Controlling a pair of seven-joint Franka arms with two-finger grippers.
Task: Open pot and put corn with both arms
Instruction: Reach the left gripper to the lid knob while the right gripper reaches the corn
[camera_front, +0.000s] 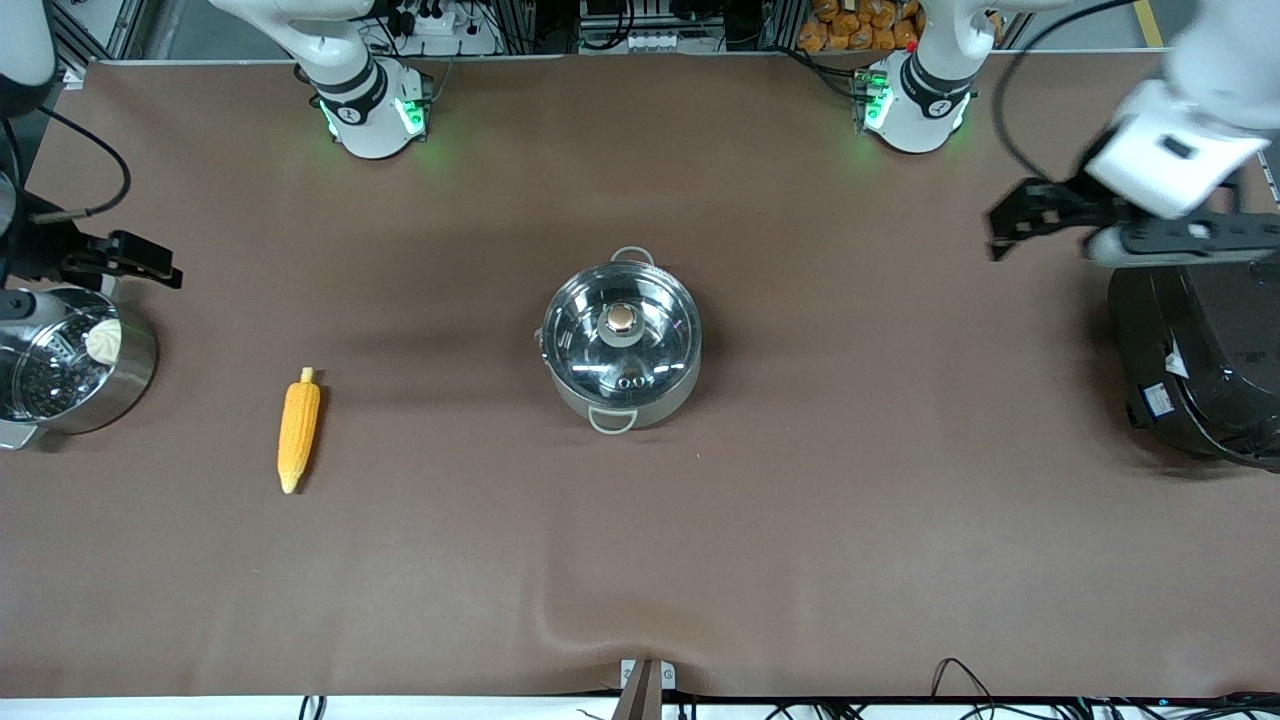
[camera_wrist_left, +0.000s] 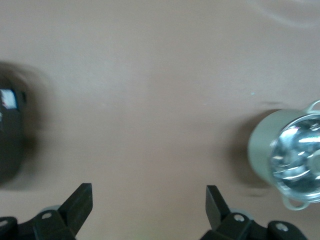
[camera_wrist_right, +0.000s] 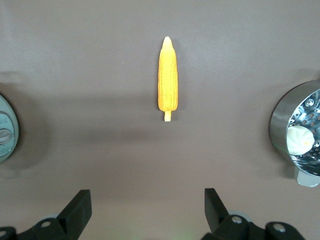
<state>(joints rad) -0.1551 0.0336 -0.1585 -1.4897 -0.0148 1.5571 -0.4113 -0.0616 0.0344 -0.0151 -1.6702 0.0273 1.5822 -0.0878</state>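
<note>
The pot stands at the table's middle, shut by its glass lid with a copper knob. It also shows in the left wrist view, and its edge in the right wrist view. The corn lies on the cloth toward the right arm's end; it also shows in the right wrist view. My left gripper is open and empty, up in the air beside the rice cooker; its view shows only bare cloth between the jaws. My right gripper is open and empty above the steamer pot's rim, and shows in its own view.
A steel steamer pot with a white bun stands at the right arm's end; it also shows in the right wrist view. A large black rice cooker stands at the left arm's end. Brown cloth covers the table.
</note>
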